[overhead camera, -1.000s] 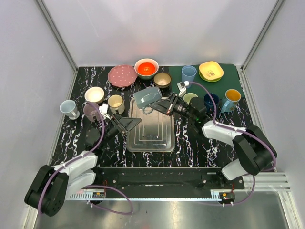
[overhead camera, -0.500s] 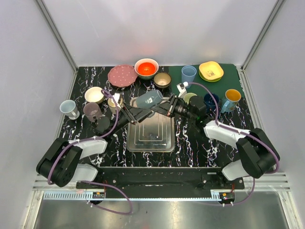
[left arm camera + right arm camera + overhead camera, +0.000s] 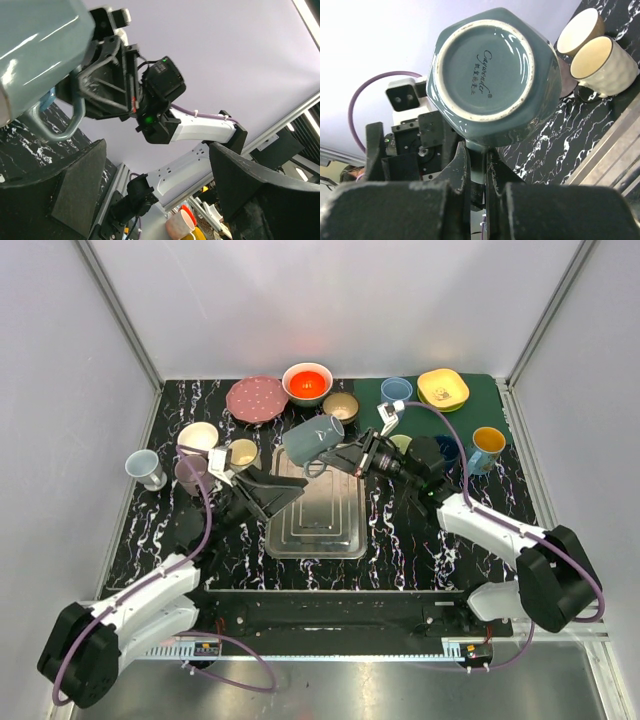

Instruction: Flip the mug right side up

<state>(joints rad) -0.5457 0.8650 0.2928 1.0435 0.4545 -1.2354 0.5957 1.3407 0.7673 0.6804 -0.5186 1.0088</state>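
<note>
The teal mug [image 3: 313, 438] hangs in the air above the far end of the metal tray [image 3: 315, 525], tipped on its side. My right gripper [image 3: 337, 456] is shut on its handle. In the right wrist view the mug's glazed base [image 3: 487, 70] faces the camera and the fingers [image 3: 462, 170] pinch the handle below it. My left gripper [image 3: 280, 494] is open and empty, below and left of the mug. In the left wrist view the mug [image 3: 35, 50] and its handle [image 3: 52, 127] fill the upper left, beyond the spread fingers [image 3: 75, 190].
Several cups and bowls ring the tray: two cream mugs [image 3: 243, 452] [image 3: 198, 437], a purple mug [image 3: 189, 476], a light blue mug [image 3: 146, 468], a pink plate [image 3: 257, 398], a red bowl [image 3: 307, 382], a brown bowl [image 3: 341, 407]. More cups stand near the green mat [image 3: 470, 415].
My left gripper reached up close to the mug, then rose. My right gripper lifted the mug slightly toward the far side.
</note>
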